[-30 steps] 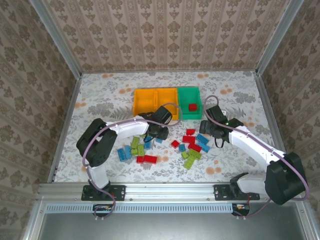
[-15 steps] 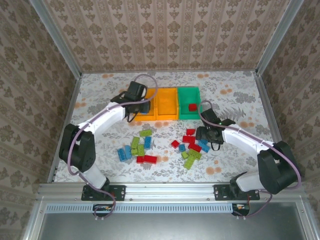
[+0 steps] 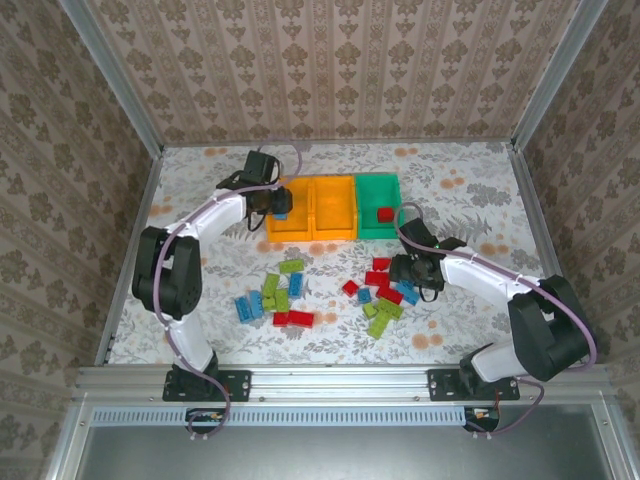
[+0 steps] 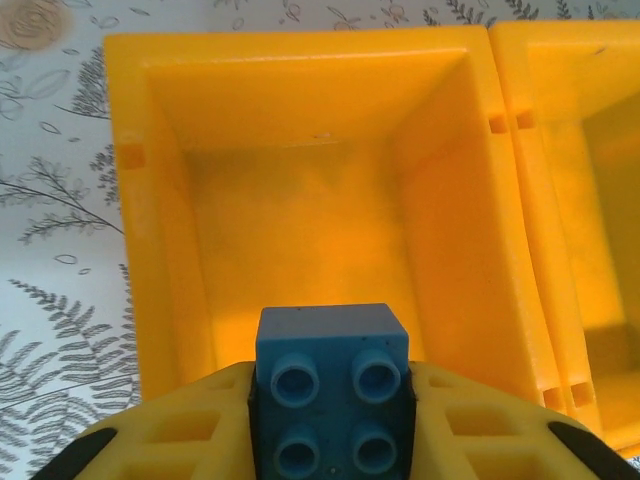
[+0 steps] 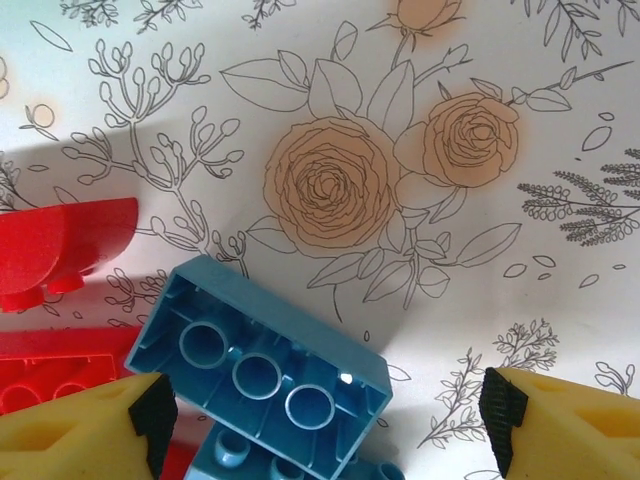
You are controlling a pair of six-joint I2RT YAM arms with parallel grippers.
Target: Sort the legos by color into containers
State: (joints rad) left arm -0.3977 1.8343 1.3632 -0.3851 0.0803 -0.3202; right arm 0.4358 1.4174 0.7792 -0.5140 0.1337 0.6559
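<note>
Now the left arm has swung away from the scattered legos to the far row of containers. The left jaws hang over the left orange-yellow bin point(image 4: 300, 45), closed on a blue two-by-two brick point(image 4: 332, 385); the bin below is bare inside. A second ago they were down among the pile, so one blue piece is lifted and, I judge, about to be dropped. The right jaws have come down to the worktop point(image 5: 420, 230) and stand wide open either side of an upturned blue brick point(image 5: 260, 365), gripping nothing. One red brick point(image 3: 384, 214) lies in the green bin point(image 3: 378, 232)
</note>
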